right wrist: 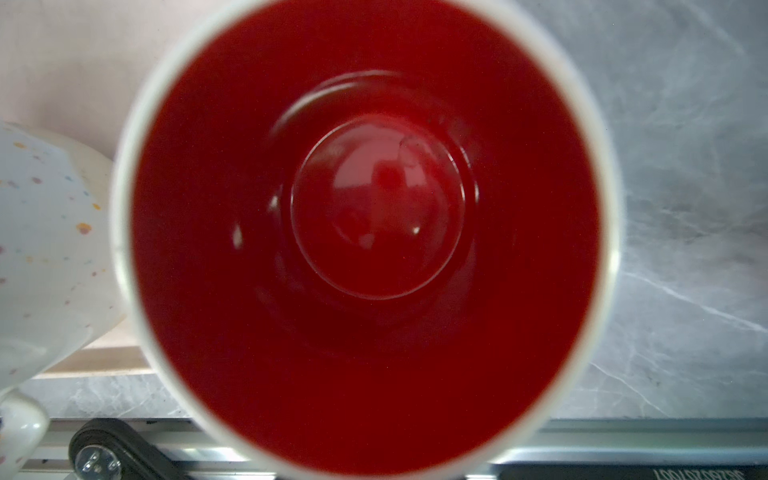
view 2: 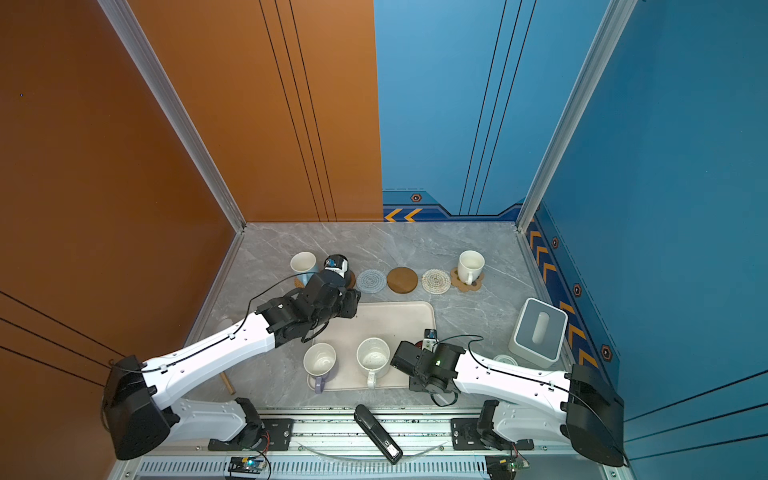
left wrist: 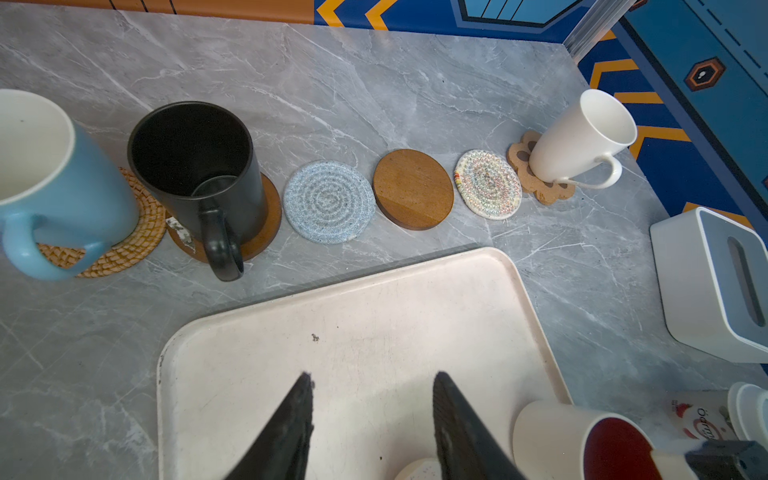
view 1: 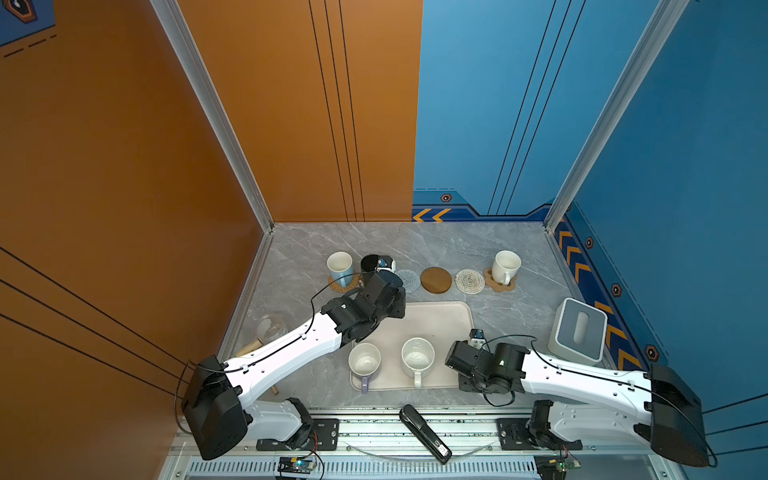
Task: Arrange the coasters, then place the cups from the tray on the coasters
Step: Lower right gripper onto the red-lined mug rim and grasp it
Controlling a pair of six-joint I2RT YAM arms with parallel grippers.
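Marble table [left wrist: 374, 83] with coasters [left wrist: 411, 189], tray [left wrist: 374, 316], white box [left wrist: 706, 282]

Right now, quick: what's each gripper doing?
Left gripper: open, empty, above the tray.
Right gripper: right over the red-lined mug; open or closed cannot be told.

A red-lined white mug [right wrist: 374, 208] is filling the view, a speckled white mug [right wrist: 45, 249] sitting just beside it.
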